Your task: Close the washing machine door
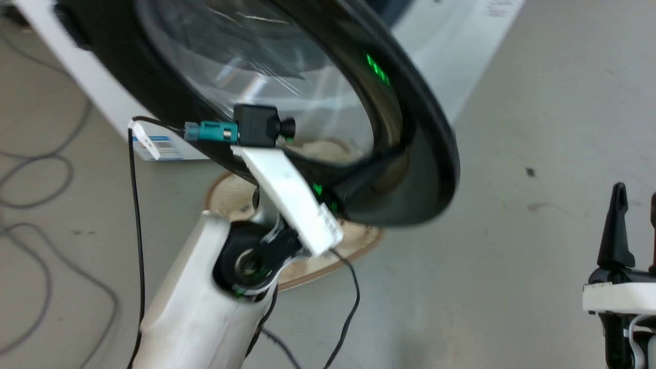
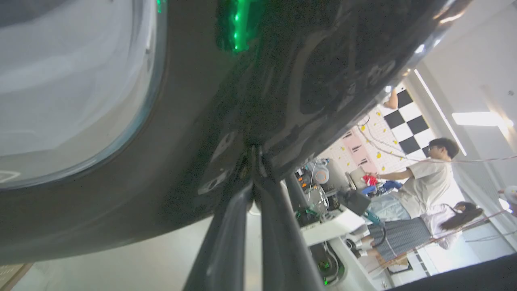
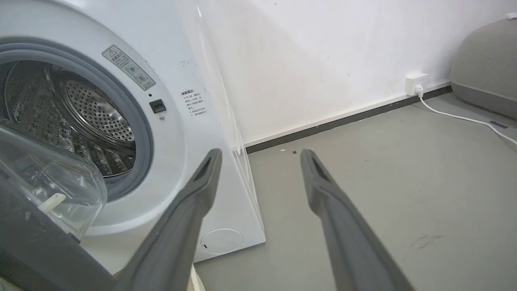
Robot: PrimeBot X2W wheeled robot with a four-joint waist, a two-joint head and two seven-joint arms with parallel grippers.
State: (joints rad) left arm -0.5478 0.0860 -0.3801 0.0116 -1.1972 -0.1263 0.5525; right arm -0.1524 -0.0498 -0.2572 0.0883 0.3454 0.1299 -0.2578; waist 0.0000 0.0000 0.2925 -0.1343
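The washing machine door [image 1: 410, 154] hangs open across the top of the head view, its glossy black ring around a clear glass bowl [image 1: 256, 61]. My left gripper [image 2: 254, 161] is shut, both fingertips touching the door's black rim [image 2: 226, 121]. The pale left forearm [image 1: 189, 307] rises from the lower left toward that rim. The white washing machine [image 3: 181, 121] shows its grey gasket and perforated steel drum [image 3: 93, 113], with the door's glass bowl [image 3: 48, 178] in front of it. My right gripper [image 3: 260, 155] is open and holds nothing, standing apart at the lower right [image 1: 637, 205].
A cream round basket [image 1: 230, 197] sits on the floor under the door. Loose cables [image 1: 31, 195] lie at the left. A white wall with a socket and cord [image 3: 416, 83] stands right of the machine. Two people [image 2: 428, 178] are in the room behind.
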